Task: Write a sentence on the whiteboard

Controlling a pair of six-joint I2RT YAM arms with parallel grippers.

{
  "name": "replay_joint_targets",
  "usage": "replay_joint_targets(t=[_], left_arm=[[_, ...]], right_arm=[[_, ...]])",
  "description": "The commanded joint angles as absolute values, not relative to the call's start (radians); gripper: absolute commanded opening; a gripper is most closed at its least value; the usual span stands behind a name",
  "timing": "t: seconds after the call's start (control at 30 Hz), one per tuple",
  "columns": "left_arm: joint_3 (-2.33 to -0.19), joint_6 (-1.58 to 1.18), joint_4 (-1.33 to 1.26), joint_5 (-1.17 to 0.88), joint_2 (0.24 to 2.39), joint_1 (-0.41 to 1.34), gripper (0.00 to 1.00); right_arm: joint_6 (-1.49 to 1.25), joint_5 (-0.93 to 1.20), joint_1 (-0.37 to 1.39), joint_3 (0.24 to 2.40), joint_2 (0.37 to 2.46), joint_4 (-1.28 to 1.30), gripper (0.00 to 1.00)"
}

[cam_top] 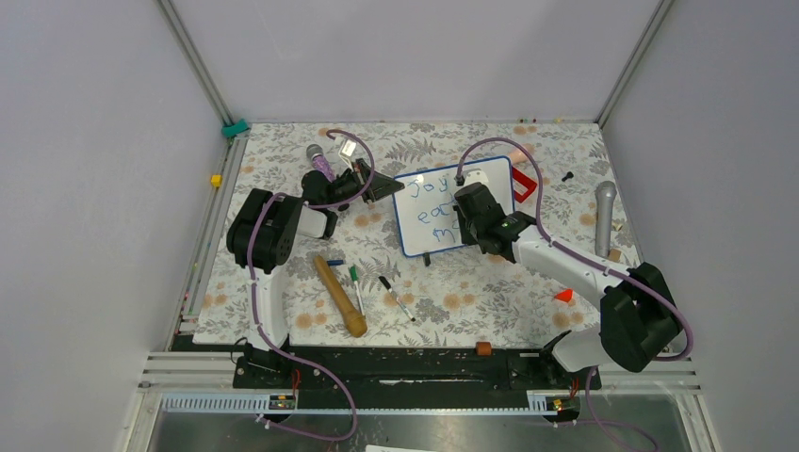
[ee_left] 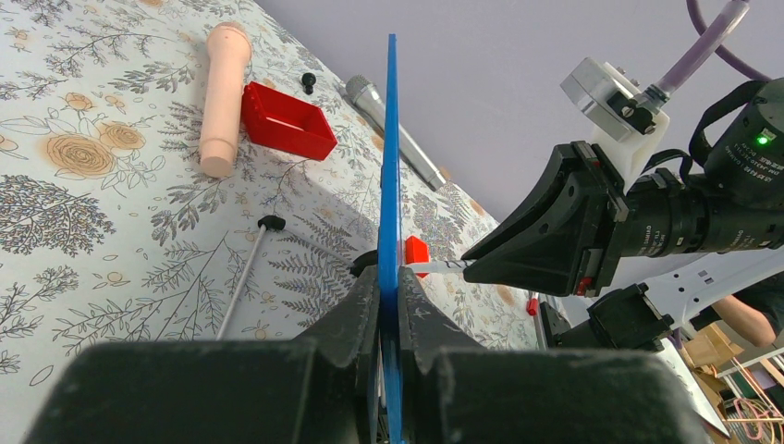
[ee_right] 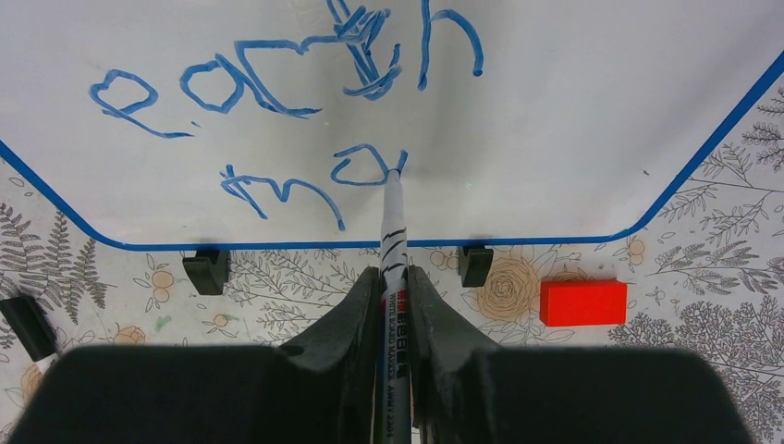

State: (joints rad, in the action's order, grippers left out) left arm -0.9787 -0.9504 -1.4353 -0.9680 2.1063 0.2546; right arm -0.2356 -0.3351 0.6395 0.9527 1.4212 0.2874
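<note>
Right wrist: right gripper (ee_right: 393, 277) clamps the marker (ee_right: 395, 208), tip on the whiteboard (ee_right: 573, 111), mid third line of the sentence (ee_right: 277, 83). Left gripper (ee_left: 388, 296) pinches the whiteboard's edge, steadying it by the worktop's (cam_top: 452, 311) far edge. Next we finish the word's letters — light, even pressure.

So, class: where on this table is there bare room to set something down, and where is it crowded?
Bare cloth lies in front of the whiteboard, between the black marker and the orange wedge. A patch lies behind the board's left corner. Crowded: around the wooden pin and green marker, and beneath the right arm.
</note>
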Motion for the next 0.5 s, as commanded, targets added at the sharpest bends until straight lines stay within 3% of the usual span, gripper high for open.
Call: replay_joint_targets(t=[0.0, 0.47], left_arm=[[-0.969, -0.857, -1.476, -1.016, 2.097, 0.267, 0.00], [-0.969, -0.857, -1.475, -1.016, 2.097, 0.267, 0.00]], right_arm=[[-0.219, -0.389, 0.616, 1.000, 1.431, 0.238, 0.00], [-0.255, -0.329, 0.606, 0.902, 1.409, 0.247, 0.00]])
